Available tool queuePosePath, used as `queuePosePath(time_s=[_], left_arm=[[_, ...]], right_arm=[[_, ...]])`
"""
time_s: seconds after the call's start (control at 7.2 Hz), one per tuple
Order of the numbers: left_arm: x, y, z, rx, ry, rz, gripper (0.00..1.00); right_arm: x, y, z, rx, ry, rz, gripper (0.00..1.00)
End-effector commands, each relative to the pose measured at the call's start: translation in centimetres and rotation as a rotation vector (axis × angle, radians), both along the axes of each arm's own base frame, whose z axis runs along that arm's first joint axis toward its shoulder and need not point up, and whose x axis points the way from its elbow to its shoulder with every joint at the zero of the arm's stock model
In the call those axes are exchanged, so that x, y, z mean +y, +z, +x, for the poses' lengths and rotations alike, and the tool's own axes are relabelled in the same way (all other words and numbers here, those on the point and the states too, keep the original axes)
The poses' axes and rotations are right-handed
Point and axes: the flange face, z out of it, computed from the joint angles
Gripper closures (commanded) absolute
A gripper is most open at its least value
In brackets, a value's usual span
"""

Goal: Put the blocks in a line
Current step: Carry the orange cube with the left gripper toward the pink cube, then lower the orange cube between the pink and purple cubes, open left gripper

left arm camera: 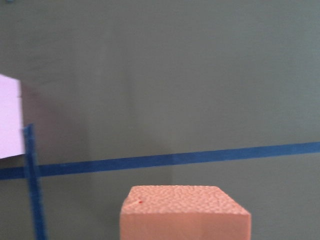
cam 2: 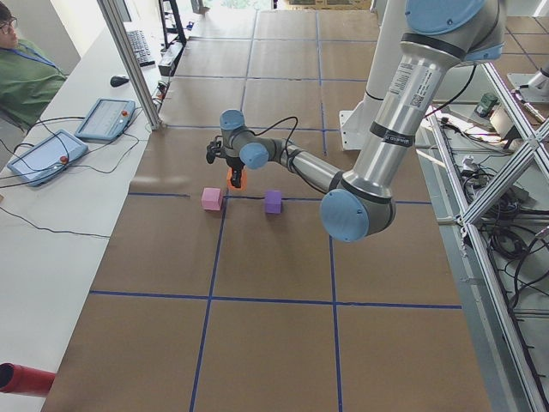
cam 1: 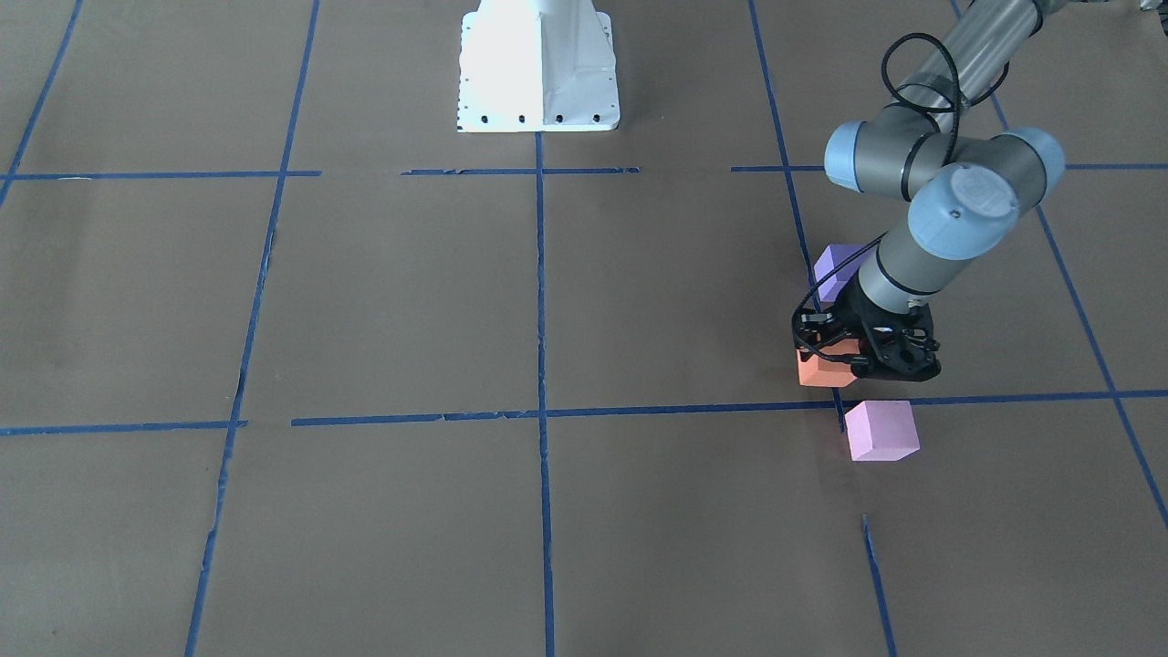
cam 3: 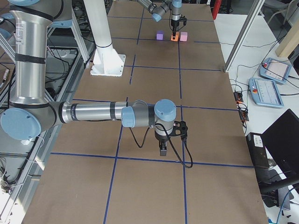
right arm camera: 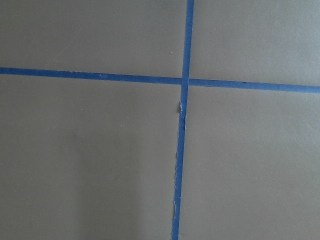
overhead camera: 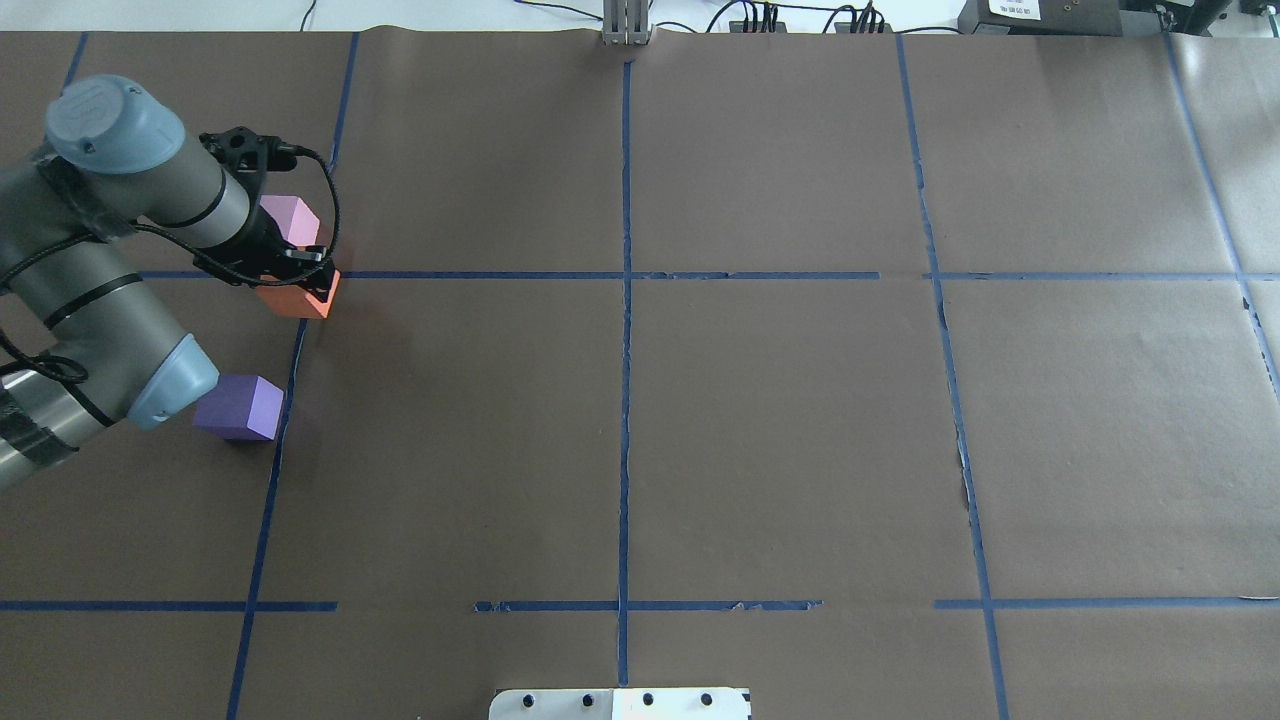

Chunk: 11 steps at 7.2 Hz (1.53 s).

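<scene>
My left gripper (cam 1: 835, 356) is shut on the orange block (cam 1: 818, 370), at or just above the brown paper; the block fills the bottom of the left wrist view (left arm camera: 185, 212). The pale pink block (cam 1: 881, 430) lies just beyond a blue tape line, on the operators' side. The dark purple block (cam 1: 835, 266) lies on my side, partly hidden by the arm. In the overhead view the orange block (overhead camera: 300, 298) sits between the pink block (overhead camera: 290, 218) and the purple block (overhead camera: 240, 407). My right gripper (cam 3: 162, 150) hangs over a tape crossing, far from the blocks; I cannot tell its state.
Blue tape lines (overhead camera: 625, 300) grid the brown paper. The white robot base (cam 1: 538, 64) stands at the table's near edge. An operator (cam 2: 21, 77) and control pendants (cam 2: 103, 118) are at the side bench. The right wrist view shows only paper and a tape cross (right arm camera: 185, 82).
</scene>
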Motion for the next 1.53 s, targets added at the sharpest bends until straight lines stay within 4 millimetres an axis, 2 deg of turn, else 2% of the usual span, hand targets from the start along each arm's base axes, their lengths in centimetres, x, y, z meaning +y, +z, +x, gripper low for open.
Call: queuePosePath(time_s=[0.0, 0.28, 0.69, 0.83, 0.97, 1.11, 1.39], left_arm=[[0.8, 4.7, -3.1, -0.045, -0.003, -0.032, 0.9], [1.0, 4.8, -2.5, -0.044, 0.007, -0.03, 0.83], [1.1, 4.0, -2.0, -0.013, 0.032, -0.046, 0.82], [1.2, 4.1, -1.7, -0.007, 0.038, -0.051, 0.63], [1.0, 3.6, -1.4, -0.001, 0.034, -0.049, 0.05], [1.1, 3.6, -1.4, -0.003, 0.034, -0.053, 0.0], [0.8, 3.0, -2.4, 0.004, 0.03, -0.042, 0.0]], right_arm=[[0.0, 0.0, 0.0, 0.001, 0.0, 0.0, 0.0], [0.0, 0.0, 0.0, 0.001, 0.0, 0.0, 0.0], [0.0, 0.0, 0.0, 0.001, 0.0, 0.0, 0.0], [0.0, 0.0, 0.0, 0.001, 0.0, 0.0, 0.0], [0.0, 0.0, 0.0, 0.001, 0.0, 0.0, 0.0], [0.0, 0.0, 0.0, 0.001, 0.0, 0.0, 0.0], [0.0, 0.0, 0.0, 0.001, 0.0, 0.0, 0.0]])
